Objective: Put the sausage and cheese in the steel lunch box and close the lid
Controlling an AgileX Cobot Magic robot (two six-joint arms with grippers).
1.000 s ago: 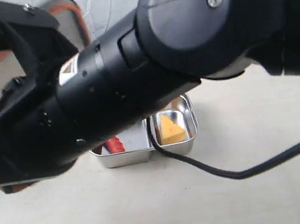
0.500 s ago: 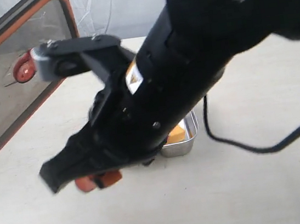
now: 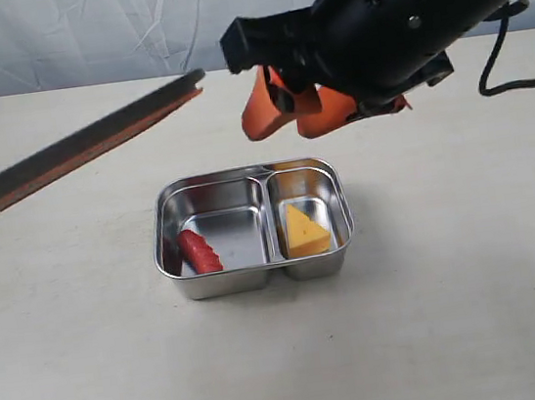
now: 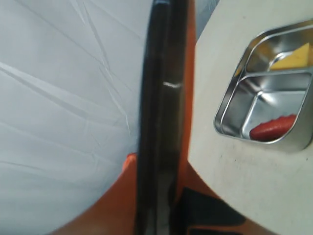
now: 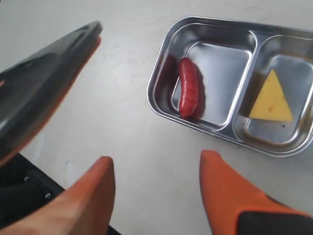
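Worktop (image 3: 461, 322): pale and flat, and it carries the steel lunch box. A creased white cloth (image 3: 68, 34) hangs behind it.
Steel lunch box (image 3: 224, 283): sits flat near the middle of the worktop. It is uncovered, and a central wall splits it into two compartments.
Sausage (image 3: 198, 251): lies in the left compartment as the exterior view shows it, against the wall at the outer end. It rests on the steel floor.
Cheese (image 3: 306, 229): lies flat in the right compartment, on the far side of the divider from the sausage. The two do not touch.
Lid (image 3: 74, 151): off the box and clear of the worktop. It is seen nearly edge-on and tilted, with its higher end toward the middle of the scene. It hangs to the left of and behind the box, not touching it. An orange seal line shows along its lower edge.
Left gripper (image 4: 156, 169): out of the exterior view. The left wrist view shows its orange fingers (image 4: 110, 213) on either side of the dark lid edge, clamped on it.
Right gripper (image 5: 156, 159): raised above the rear right of the box. Its orange fingers (image 5: 230, 196) are spread wide with nothing between them, and they touch neither the box nor the lid.
Cable (image 3: 499, 66): a black lead loops off the right arm, clear of the worktop.
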